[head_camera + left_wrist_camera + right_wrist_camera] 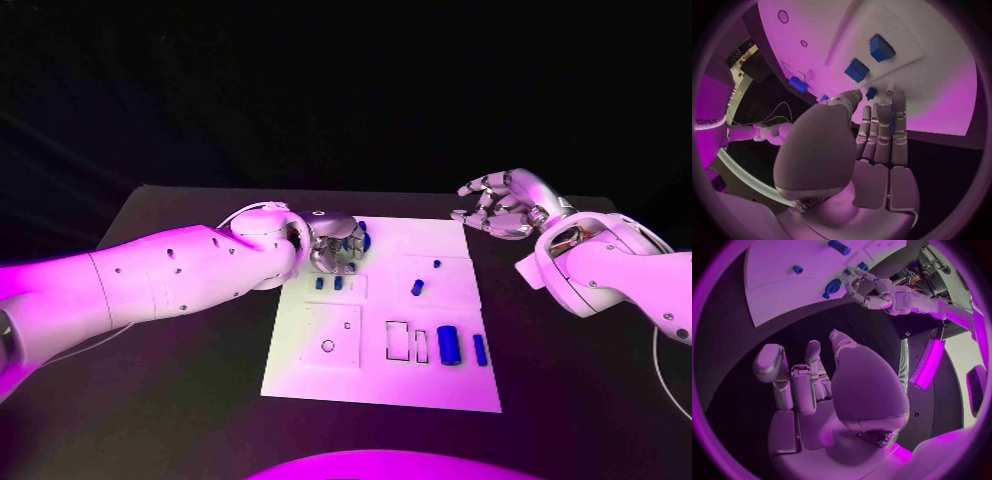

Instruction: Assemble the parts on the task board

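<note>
**Left hand at the far corner of the board, right hand off to the side**

The white task board [378,390] lies in the middle of the black table [173,400]. The left hand [335,245] is over the board's far left corner, fingers reaching down beside a small blue part [365,239]; whether it has hold of that part cannot be told. In the left wrist view its fingers [883,131] lie straight and close together.

The right hand [502,205] hovers past the board's far right corner, off the board, fingers loosely curled and holding nothing.

Two small blue pieces [329,283] stand side by side in a recess near the left hand. Two more [427,276] stand at mid-board. Near the right edge, a large blue cylinder [449,344] and a thinner blue bar [479,349] lie side by side, next to two outlined slots [405,341].
</note>
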Controlling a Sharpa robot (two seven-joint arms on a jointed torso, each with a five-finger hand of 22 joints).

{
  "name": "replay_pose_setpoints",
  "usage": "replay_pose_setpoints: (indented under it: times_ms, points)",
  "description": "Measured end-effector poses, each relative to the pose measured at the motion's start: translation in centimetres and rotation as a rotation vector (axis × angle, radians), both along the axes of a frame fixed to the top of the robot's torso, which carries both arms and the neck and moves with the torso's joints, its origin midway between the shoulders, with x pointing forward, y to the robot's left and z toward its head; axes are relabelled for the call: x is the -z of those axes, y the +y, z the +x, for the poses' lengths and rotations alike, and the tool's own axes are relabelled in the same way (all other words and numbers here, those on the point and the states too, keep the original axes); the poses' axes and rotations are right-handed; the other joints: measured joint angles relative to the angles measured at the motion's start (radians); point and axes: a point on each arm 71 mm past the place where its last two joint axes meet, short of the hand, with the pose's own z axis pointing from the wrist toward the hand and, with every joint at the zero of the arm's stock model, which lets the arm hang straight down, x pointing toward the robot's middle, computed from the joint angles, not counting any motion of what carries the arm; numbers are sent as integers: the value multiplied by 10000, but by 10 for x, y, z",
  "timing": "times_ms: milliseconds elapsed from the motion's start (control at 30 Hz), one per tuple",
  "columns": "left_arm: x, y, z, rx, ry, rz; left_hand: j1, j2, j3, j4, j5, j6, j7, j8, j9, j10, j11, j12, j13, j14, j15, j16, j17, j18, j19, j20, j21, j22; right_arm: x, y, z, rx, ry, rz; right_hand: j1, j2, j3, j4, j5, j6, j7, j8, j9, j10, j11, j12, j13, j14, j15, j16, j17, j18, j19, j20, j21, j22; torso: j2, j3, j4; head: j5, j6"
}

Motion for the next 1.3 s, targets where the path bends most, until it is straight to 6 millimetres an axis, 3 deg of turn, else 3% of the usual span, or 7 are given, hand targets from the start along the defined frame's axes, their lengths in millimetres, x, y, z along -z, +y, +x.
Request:
replay_pose_setpoints:
  times_ms: [633, 1300]
  points:
    - [5, -4, 5, -95, 261, 440, 186, 22, 659, -389, 0, 446, -16, -149, -469, 411, -87, -247, -485, 414, -90, 591, 234, -2, -37, -36, 641, 548, -2, 2, -3, -132, -139, 148, 0, 1, 78, -29, 40, -18, -18, 0, -1, -33, -34, -37, -99, 1, -71, -39, -2, 0, 1, 0, 0, -10, -5, -1, 11, 9, -57]
    - [7, -5, 9, -179, 277, 546, 78, 127, 948, -679, -96, 877, -160, -206, -675, 1001, -212, -242, -666, 1340, -198, 1430, 1246, -3, -73, -72, 1106, 887, -2, 3, -3, -155, -175, 196, -1, 2, 81, -25, 39, 18, 17, 39, 6, -31, -32, -77, -113, 1, -70, -55, -4, -2, 1, 0, 0, -9, -12, -2, 10, -32, -100]
